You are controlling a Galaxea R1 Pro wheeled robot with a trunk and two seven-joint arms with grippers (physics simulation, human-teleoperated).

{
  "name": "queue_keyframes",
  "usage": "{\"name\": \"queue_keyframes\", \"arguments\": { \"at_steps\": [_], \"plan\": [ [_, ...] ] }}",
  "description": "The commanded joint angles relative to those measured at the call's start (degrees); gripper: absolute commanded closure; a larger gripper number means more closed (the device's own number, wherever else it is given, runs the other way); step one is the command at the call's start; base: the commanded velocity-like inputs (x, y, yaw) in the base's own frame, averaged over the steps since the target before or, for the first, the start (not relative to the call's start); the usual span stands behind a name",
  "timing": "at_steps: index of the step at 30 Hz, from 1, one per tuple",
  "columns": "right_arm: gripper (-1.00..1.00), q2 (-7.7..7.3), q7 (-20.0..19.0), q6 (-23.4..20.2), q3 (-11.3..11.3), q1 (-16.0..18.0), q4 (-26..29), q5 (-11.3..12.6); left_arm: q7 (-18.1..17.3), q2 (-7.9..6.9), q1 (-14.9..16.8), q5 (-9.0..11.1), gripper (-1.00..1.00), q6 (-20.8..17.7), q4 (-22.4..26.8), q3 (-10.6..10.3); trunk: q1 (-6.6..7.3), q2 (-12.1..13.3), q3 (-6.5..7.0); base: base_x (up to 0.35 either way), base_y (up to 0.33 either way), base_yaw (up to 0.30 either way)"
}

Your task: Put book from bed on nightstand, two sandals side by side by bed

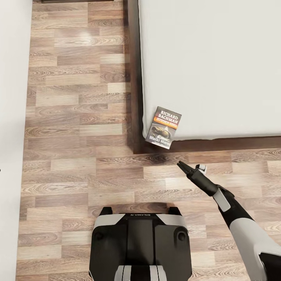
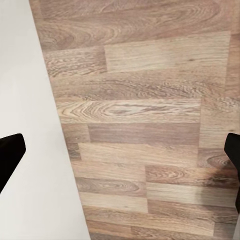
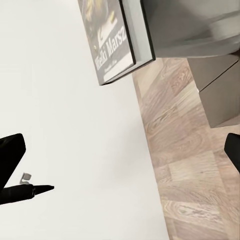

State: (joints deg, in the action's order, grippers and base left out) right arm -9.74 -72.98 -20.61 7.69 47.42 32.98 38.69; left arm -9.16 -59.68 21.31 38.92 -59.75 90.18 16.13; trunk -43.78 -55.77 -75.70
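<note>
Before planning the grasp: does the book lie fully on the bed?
No. The book lies flat, cover up, at the bed corner, its lower end overhanging the mattress edge.

The floor (image 1: 78,117) was glossy, mixed-tone wood plank. The bed (image 1: 214,66) had a smooth, matt white mattress on a dark wooden frame. The book (image 1: 164,127) at its seven-o'clock corner showed a slick paper cover.

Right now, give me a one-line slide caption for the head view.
Right gripper reaches toward the book overhanging the near corner of the bed.
</note>
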Motion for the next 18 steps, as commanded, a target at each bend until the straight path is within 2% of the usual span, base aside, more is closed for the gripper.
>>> {"name": "queue_keyframes", "arguments": {
  "at_steps": [1,8,18],
  "plan": [
    [-1.00,0.01,-0.12,-0.58,0.00,0.12,-0.02,0.25,-0.59,0.02,0.05,-0.50,-1.00,-0.25,0.00,0.04,-0.01,-0.03,-0.02,0.000,0.000,0.000],
    [-1.00,0.13,-0.08,-0.58,-0.14,0.69,-0.02,0.25,-0.59,0.07,0.05,-0.47,-1.00,-0.25,0.00,0.04,-0.01,-0.03,-0.02,0.000,0.000,0.000],
    [-1.00,0.80,0.00,-0.56,-0.43,1.82,0.05,0.02,-0.59,0.15,-0.01,-0.50,-1.00,-0.25,0.00,0.04,-2.21,-4.04,-1.82,0.000,0.000,0.000]
  ]
}}
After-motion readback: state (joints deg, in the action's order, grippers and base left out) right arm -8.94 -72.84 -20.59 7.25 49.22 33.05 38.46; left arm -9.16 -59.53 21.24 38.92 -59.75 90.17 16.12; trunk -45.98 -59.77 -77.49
